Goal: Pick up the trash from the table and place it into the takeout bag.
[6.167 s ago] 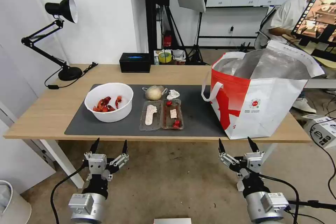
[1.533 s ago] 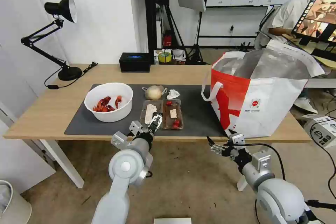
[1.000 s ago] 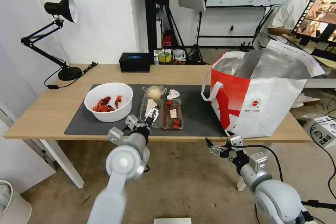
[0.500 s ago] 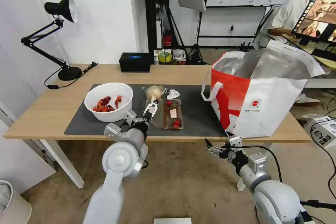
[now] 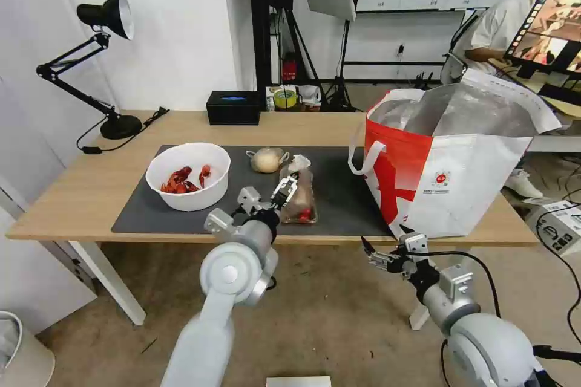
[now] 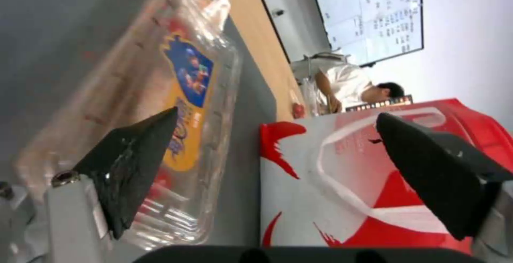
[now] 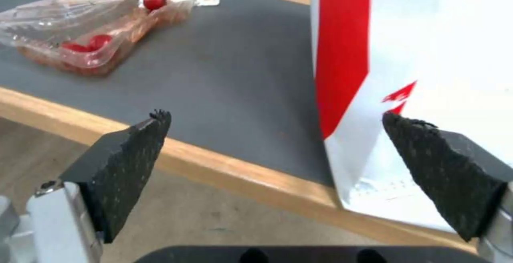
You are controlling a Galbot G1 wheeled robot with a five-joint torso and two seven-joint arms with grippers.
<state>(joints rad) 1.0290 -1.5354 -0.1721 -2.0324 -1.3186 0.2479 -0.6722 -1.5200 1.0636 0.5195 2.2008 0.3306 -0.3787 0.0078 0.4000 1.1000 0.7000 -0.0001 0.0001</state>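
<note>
Reaching: the left gripper (image 5: 284,191) is hovering over the mat, at the left edge of the tray (image 5: 301,196), its fingers spread apart with nothing between them.
Left wrist view: one fingertip (image 6: 140,142) is lying over the tray's (image 6: 155,106) lid, the other standing free against the bag's (image 6: 374,174) side.
Tray: it is sitting on the mat (image 5: 181,214) with its lid partly raised, near the counter's front edge, red scraps showing through the clear plastic (image 7: 91,44).
Right gripper (image 5: 387,254): it is hovering released at the counter's (image 5: 78,187) near edge, in front of the bag's (image 5: 460,181) near left corner, grasping nothing.
Right wrist view: the counter edge (image 7: 214,166), the mat (image 7: 230,78) and the bag's red-and-white side (image 7: 406,54) are lying between the spread fingers.
Bag: it is standing upright and open at the counter's right end, its left strap drooping over the mat.
Bowl (image 5: 189,176): it is resting on the mat's left part, red shells inside.
Knotted bag (image 5: 267,159): it is lying at the mat's far side, between bowl and tissue.
Tissue (image 5: 301,162): it is lying just beyond the tray's far end.
Lamp (image 5: 91,60): it is standing at the far left corner.
Box (image 5: 233,107): it is sitting at the far edge.
</note>
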